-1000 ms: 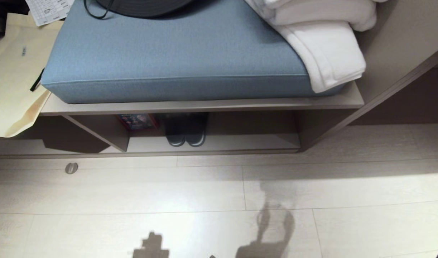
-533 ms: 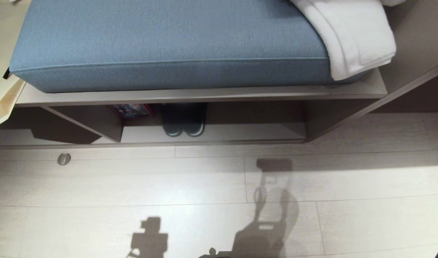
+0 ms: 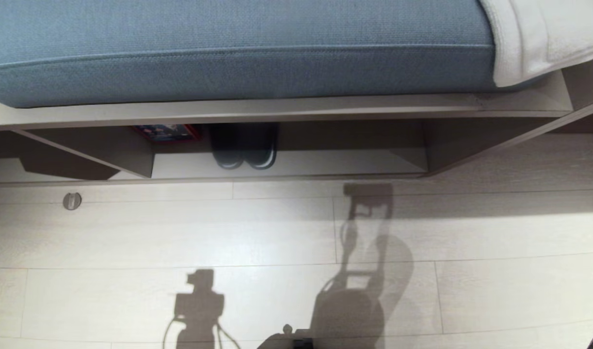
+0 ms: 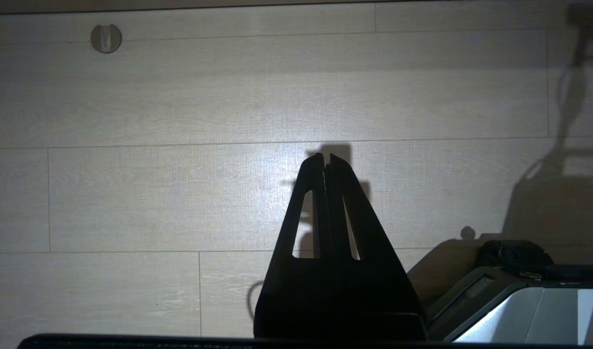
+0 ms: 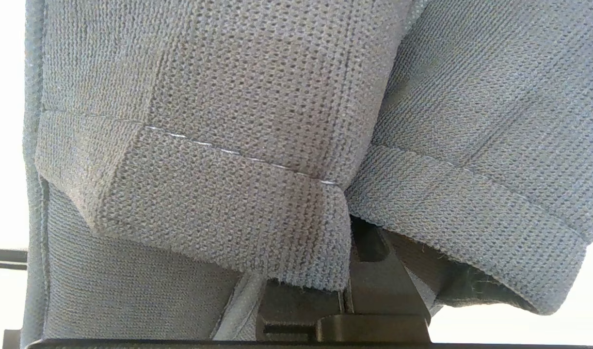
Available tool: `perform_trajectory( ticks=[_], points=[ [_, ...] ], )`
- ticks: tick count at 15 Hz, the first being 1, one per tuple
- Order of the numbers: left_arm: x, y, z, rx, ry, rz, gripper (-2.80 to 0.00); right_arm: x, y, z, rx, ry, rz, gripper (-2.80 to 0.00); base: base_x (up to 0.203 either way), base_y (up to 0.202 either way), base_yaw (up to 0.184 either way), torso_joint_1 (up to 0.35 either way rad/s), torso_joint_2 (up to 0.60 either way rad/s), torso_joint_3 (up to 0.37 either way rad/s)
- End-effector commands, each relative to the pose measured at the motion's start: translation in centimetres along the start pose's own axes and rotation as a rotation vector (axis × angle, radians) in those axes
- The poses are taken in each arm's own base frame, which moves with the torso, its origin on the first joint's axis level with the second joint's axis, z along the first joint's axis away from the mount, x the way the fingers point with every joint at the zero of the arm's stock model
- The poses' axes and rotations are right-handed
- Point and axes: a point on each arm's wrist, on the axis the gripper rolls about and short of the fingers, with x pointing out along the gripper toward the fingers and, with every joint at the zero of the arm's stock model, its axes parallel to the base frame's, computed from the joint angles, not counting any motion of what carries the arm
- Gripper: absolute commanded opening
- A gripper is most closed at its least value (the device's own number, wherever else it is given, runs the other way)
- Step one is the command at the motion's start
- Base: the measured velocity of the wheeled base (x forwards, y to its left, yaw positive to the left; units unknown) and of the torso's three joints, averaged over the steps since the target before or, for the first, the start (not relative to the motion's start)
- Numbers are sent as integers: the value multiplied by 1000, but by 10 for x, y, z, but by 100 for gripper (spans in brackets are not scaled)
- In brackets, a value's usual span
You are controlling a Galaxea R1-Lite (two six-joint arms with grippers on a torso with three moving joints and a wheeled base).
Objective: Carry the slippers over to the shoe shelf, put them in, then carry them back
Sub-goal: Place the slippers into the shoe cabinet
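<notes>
Right tool (image 5: 366,242) is clamped tight on the slippers (image 5: 238,160), 2 grey knit uppers bunched together against its dark fingers, hanging clear of the shelf. Out of the head view, this one. Left tool (image 4: 325,159) hangs over the pale plank floor (image 4: 155,194), tips pressed together, nothing in it.

Ahead, the shoe shelf (image 3: 335,162) sits low under the bench, its pale base board mostly bare. A black pair with white-edged soles (image 3: 244,155) stands at the board's front edge, left of its middle, toes outward, and a red box (image 3: 168,132) lies just beside them toward the left rear corner. Up on the bench, a blue cushion (image 3: 228,53), with a white towel (image 3: 538,39) draped over its right end. A small round fitting (image 3: 72,200) sits in the floor near the shelf's left end.
</notes>
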Motion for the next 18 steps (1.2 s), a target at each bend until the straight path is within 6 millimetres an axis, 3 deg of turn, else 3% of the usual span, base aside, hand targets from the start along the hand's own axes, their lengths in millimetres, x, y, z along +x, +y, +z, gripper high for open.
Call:
perform_trajectory(
  ticks=[1,18],
  points=[
    [0,0,0,0,1,1,-280,0,0,0,-1,0,1,-280,0,0,0,1,10,-200],
    [0,0,0,0,1,1,-280,0,0,0,-10,-1,-2,-280,0,0,0,2,3,-197]
  ],
)
